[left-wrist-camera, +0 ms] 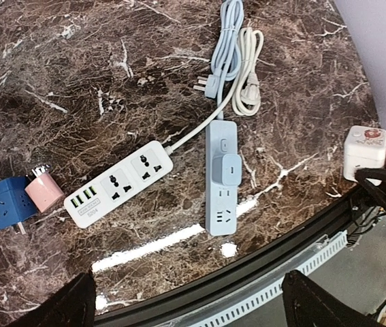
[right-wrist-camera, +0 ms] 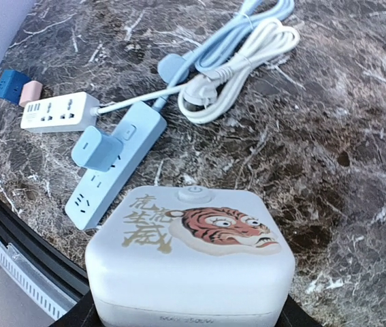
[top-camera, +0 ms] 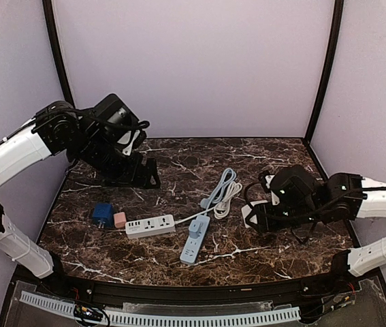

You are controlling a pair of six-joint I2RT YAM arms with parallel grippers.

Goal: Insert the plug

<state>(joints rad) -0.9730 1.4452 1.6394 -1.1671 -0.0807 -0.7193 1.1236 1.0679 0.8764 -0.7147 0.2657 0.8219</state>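
Note:
My right gripper (top-camera: 252, 218) is shut on a white cube plug with a tiger picture (right-wrist-camera: 189, 266) and holds it well above the table's right side, right of the light blue power strip (top-camera: 193, 242). That strip has a light blue adapter (right-wrist-camera: 97, 148) plugged in near its middle, with free sockets below it. The cube also shows at the right edge of the left wrist view (left-wrist-camera: 365, 153). A white power strip (top-camera: 150, 225) lies left of the blue one. My left gripper (top-camera: 133, 177) is open and empty, raised at the back left.
A blue cube adapter (top-camera: 101, 213) and a pink plug (top-camera: 119, 219) lie left of the white strip. Coiled blue and white cables (top-camera: 223, 191) lie behind the strips. The table's near edge (left-wrist-camera: 274, 252) runs just past the blue strip's end.

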